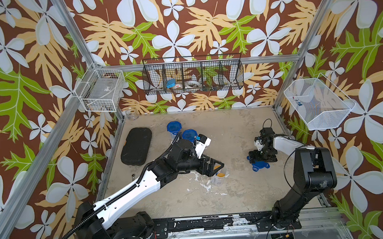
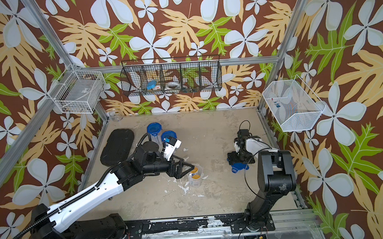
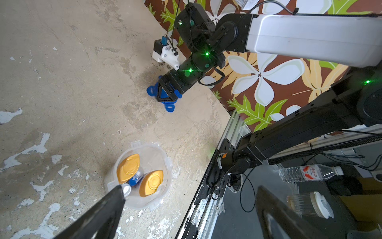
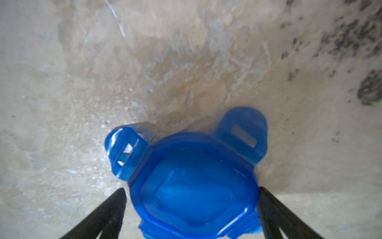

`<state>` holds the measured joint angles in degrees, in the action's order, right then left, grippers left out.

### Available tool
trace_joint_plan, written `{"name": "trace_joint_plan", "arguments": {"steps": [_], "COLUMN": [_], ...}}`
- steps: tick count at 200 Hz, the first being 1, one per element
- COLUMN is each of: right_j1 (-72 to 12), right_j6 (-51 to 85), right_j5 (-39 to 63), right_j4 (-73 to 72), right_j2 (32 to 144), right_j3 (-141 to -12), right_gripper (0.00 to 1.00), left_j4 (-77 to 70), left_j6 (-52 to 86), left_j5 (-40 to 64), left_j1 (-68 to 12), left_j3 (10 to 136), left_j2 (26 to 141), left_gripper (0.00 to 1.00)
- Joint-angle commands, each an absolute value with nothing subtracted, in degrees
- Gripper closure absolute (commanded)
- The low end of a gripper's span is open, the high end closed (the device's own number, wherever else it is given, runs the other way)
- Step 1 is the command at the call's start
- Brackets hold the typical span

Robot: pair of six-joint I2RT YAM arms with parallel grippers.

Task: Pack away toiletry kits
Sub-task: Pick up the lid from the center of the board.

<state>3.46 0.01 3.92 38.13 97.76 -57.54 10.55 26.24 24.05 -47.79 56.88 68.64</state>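
Our right end effector [image 4: 191, 188] stands open astride the blue lid [image 4: 194, 175]; we judge it light, stiff, slippery: pinch its rim.

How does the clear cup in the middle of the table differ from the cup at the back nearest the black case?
The middle cup is open, no lid; the back cup wears a blue clip lid. The middle cup shows two gold-capped bottles inside; the back cup's contents cannot be made out. The middle cup stands apart from the others; the back cup has another lidded cup beside it. Both are clear plastic and upright.
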Motion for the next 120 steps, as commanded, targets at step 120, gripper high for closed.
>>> {"name": "trace_joint_plan", "arguments": {"steps": [120], "right_j1": [0.1], "right_j6": [0.2], "right_j5": [0.0], "right_j4": [40.9], "right_j2": [93.6], "right_j3": [-58.3], "right_gripper": [0.18], "left_j4": [14.0], "left_j6": [28.4], "left_j5": [16.4], "left_j1": [-46.5], "left_j3": [54.1], "left_j2": [63.9], "left_gripper": [0.03]}}
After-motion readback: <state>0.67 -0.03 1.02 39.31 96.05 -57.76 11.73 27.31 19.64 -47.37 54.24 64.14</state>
